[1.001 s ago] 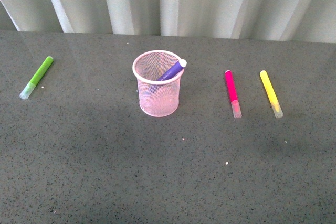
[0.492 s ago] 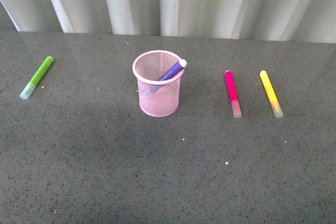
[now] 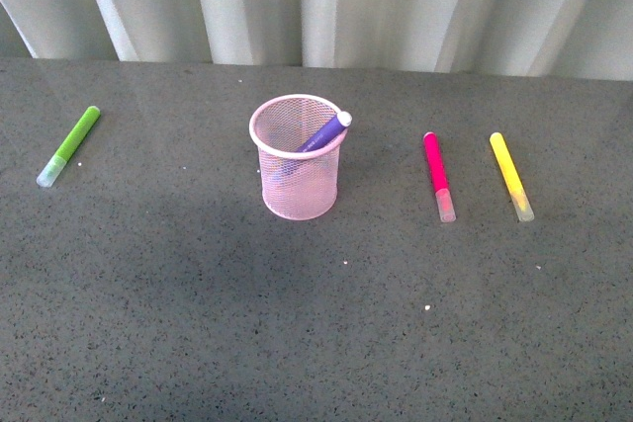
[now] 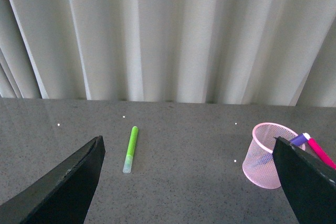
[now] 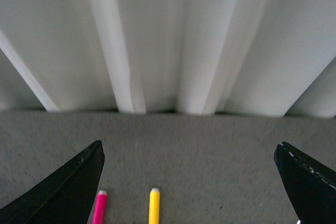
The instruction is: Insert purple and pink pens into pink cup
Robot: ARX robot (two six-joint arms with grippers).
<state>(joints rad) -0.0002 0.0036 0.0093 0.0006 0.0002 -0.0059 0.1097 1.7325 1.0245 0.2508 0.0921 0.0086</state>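
One purple pen (image 3: 329, 127) leans in the pink mesh cup (image 3: 297, 193), barrel veiled by wire — pink pen (image 3: 435, 165) lies flat right of it; left gripper (image 4: 187, 142), right gripper (image 5: 189, 145) gape wide.

A dark grey, speckled tabletop (image 3: 316, 323) carries four items in a loose row. A lime-green pen (image 3: 69, 146) lies angled at far left, well apart from the rest. A pink wire-mesh cup (image 3: 299, 180) stands upright near the centre. To its right a magenta-pink pen (image 3: 438, 175) and a yellow pen (image 3: 510, 176) lie roughly parallel, near each other but not touching, pale caps toward the camera.
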